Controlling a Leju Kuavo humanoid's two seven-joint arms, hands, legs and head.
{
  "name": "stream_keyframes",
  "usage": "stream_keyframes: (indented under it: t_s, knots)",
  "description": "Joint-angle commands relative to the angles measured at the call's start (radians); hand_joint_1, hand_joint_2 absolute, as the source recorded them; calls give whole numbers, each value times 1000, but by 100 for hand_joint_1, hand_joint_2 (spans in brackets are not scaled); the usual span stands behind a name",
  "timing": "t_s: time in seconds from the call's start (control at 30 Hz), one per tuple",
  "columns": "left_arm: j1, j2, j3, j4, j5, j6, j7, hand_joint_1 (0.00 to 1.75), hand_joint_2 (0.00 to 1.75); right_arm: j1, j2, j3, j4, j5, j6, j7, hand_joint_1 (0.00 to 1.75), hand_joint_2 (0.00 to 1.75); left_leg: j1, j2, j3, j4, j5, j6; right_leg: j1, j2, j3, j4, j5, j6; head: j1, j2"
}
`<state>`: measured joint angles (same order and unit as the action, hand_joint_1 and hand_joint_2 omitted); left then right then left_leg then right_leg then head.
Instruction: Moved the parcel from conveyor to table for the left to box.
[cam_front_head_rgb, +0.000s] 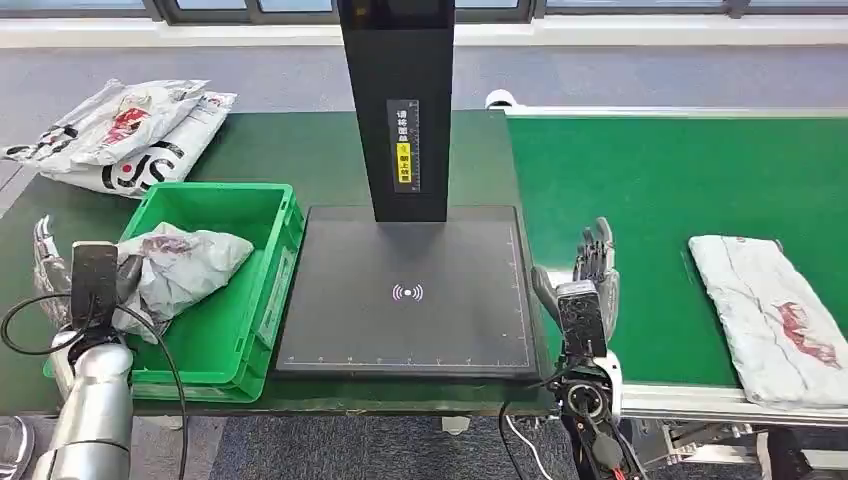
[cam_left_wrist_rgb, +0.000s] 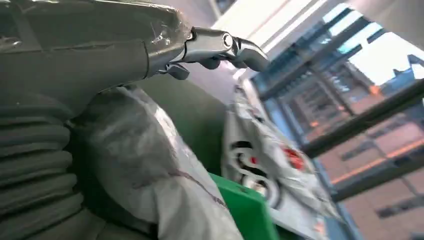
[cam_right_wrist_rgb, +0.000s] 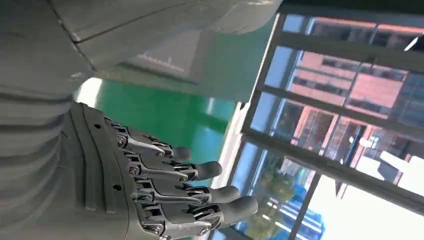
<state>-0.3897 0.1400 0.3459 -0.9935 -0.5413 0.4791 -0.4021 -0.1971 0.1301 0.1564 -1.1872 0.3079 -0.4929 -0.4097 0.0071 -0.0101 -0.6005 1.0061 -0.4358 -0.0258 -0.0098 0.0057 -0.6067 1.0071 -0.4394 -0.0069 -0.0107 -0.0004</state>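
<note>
A crumpled grey parcel (cam_front_head_rgb: 185, 265) lies in the green box (cam_front_head_rgb: 255, 330) at the table's left, its near end draped over the box's left wall. My left hand (cam_front_head_rgb: 60, 270) stands just outside that wall with the parcel (cam_left_wrist_rgb: 150, 165) against its palm; the fingers (cam_left_wrist_rgb: 215, 47) stretch out above it, not closed on it. My right hand (cam_front_head_rgb: 595, 265) is held upright and empty at the conveyor's left edge, fingers (cam_right_wrist_rgb: 200, 192) straight and apart. A second grey parcel (cam_front_head_rgb: 775, 315) lies flat on the green conveyor (cam_front_head_rgb: 660, 180), well to the right of that hand.
A black scanning pad (cam_front_head_rgb: 410, 290) with a tall black post (cam_front_head_rgb: 405, 100) fills the table's middle, between box and conveyor. A pile of white and grey parcels (cam_front_head_rgb: 125, 135) lies at the table's back left, also in the left wrist view (cam_left_wrist_rgb: 265, 155).
</note>
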Motion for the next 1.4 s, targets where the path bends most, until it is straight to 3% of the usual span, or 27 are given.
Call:
stream_keyframes:
  t_s: [0.03, 0.67, 0.9, 1.03, 1.23, 1.27, 1.33, 1.4]
  knots:
    - [25, -29, -176, -192, -28, 17, 53, 0, 175, -30, -36, -75, 46, 19, 2, 20, 0, 175, 0, -3, 0, -1, 0, 1, 0, -4, 2, -2, -1, 1, 0, 0]
    - [35, -21, -187, -201, -34, 29, 53, 0, 175, -31, -38, -75, 42, 28, 6, 25, 0, 175, 1, 1, 0, -1, -3, 0, 2, 0, 0, -2, -2, 0, 0, 0]
    - [69, -17, -202, -243, -163, 90, 147, 0, 175, -83, -52, -95, 144, 59, 29, 50, 0, 175, 1, 3, 0, -1, -3, 0, 2, 1, 0, -3, -1, 0, 0, 0]
    - [43, 92, -255, -119, -408, -225, 376, 0, 175, -104, -75, -104, 189, 109, 64, 85, 0, 175, 2, 2, 2, -3, -2, 0, 2, 1, 2, -4, -1, 0, 0, 0]
    - [46, 100, -216, -120, -352, -266, 326, 0, 175, -113, -82, -108, 194, 112, 75, 90, 0, 175, 1, 5, -1, -1, -3, -1, 2, 4, -3, -1, -1, -1, 0, 0]
    - [24, 309, -333, -155, -430, -510, 421, 0, 175, -91, -106, -97, 168, 141, 93, 135, 0, 175, 2, 5, 0, -2, -3, 0, 2, 3, -2, -3, 0, -1, 0, 0]
    - [5, 503, -276, -197, -334, -710, 340, 0, 175, -73, -117, -110, 141, 153, 115, 145, 0, 175, 3, 4, 0, -1, -3, -1, 2, 3, -1, -2, -1, -2, 0, 0]
    - [-22, 570, -228, -210, -291, -810, 271, 0, 175, -66, -113, -127, 124, 170, 122, 161, 0, 175, 6, 12, -5, 4, -6, -3, 6, 11, -9, 3, -1, -4, 0, 0]
